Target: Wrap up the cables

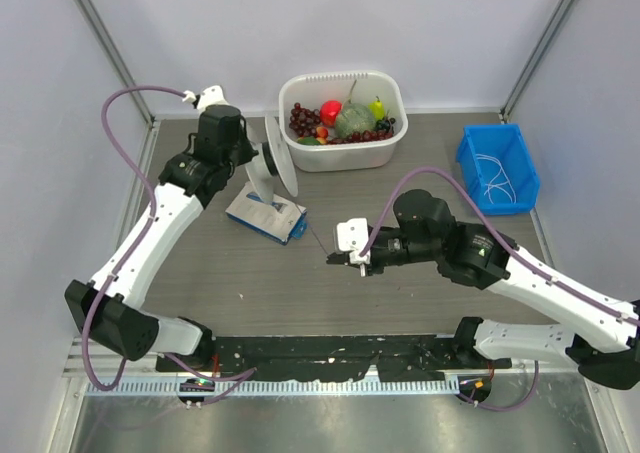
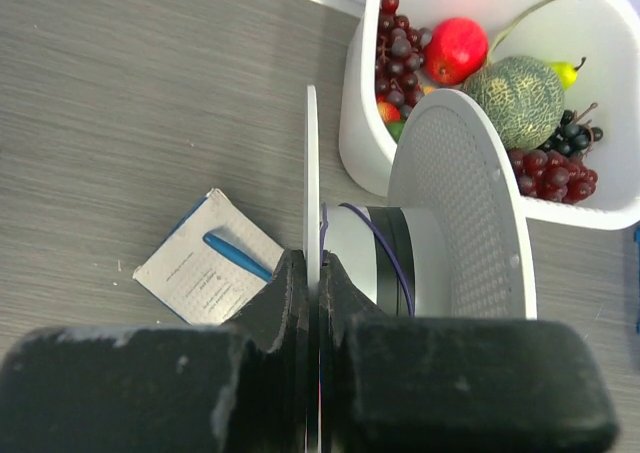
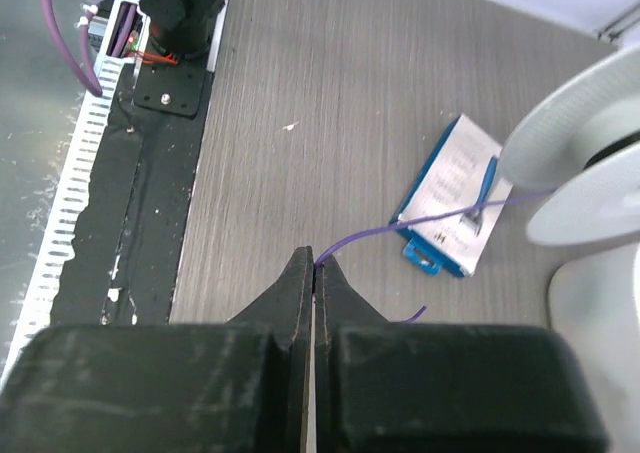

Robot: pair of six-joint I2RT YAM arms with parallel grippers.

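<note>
left gripper point(image 2: 312, 273): jaws clamped together on one thin end disc of the spool point(image 2: 462, 208), gripping it edge-on.
right gripper point(image 3: 314, 265): jaws pinched shut on the purple cable point(image 3: 400, 228); a short loose end pokes out at 4 o'clock.
cable's place: a few turns on the spool's hub, the rest stretched from the hub to the right jaws, passing over the booklet point(image 1: 265, 214).
key relation: in the top view the spool lies at 11 o'clock from the right gripper, and the cable runs along that 5-to-11 line.
spool axis: roughly 9 to 3 o'clock, across the cable's line.
nearer arm: the right holds the free length, so feeding it round likely falls to that arm.
spare white cables point(image 1: 495, 183): in the blue bin point(image 1: 472, 158), at 2 o'clock, well apart.
</note>
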